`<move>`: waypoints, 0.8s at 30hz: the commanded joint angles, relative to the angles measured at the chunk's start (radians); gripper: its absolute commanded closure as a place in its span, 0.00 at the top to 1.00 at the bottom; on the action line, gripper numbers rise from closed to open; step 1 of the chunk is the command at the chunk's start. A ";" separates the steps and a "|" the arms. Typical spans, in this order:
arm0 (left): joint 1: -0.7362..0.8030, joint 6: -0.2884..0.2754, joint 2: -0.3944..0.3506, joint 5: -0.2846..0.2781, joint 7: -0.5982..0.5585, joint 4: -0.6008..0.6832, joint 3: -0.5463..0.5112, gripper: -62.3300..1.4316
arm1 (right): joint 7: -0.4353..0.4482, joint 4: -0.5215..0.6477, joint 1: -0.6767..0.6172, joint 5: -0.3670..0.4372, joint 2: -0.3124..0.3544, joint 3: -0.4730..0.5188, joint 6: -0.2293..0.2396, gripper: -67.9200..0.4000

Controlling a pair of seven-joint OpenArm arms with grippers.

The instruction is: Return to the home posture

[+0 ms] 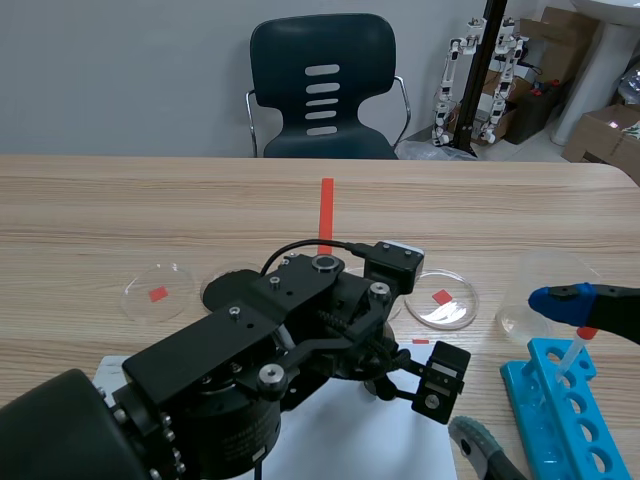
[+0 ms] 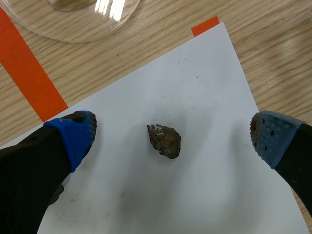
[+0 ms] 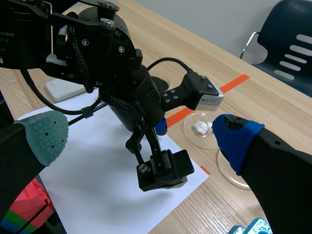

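My left gripper (image 2: pixel 171 135) hangs open just above a white paper sheet (image 2: pixel 204 92). A small brown rock (image 2: pixel 164 141) lies on the sheet between its blue-padded fingers, touching neither. In the scene view the left arm fills the lower middle, with its gripper (image 1: pixel 415 385) low over the paper (image 1: pixel 340 445), and it hides the rock. My right gripper (image 1: pixel 520 370) stands open at the right, above the blue tube rack (image 1: pixel 560 425). The right wrist view shows its fingers wide apart with nothing between them, looking toward the left gripper (image 3: pixel 163 170).
Clear petri dishes (image 1: pixel 157 290) (image 1: pixel 442 299) sit beyond the paper, one holding a white bit (image 3: pixel 201 129). A larger clear dish (image 1: pixel 545 285) is at the right. A white block (image 3: pixel 66 90) lies past the left arm. A dark chair (image 1: pixel 322 90) stands behind the table.
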 commanded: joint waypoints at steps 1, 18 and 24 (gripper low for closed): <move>-0.002 -0.002 0.034 -0.002 -0.006 0.015 -0.002 1.00 | 0.015 0.007 0.002 0.014 0.011 0.011 0.001 0.92; 0.147 -0.002 -0.193 -0.003 -0.043 0.372 -0.004 1.00 | 0.015 0.007 0.002 0.014 0.011 0.011 0.001 0.92; 0.254 -0.003 -0.357 -0.003 -0.142 0.545 -0.037 1.00 | 0.015 0.007 0.002 0.014 0.011 0.011 0.001 0.92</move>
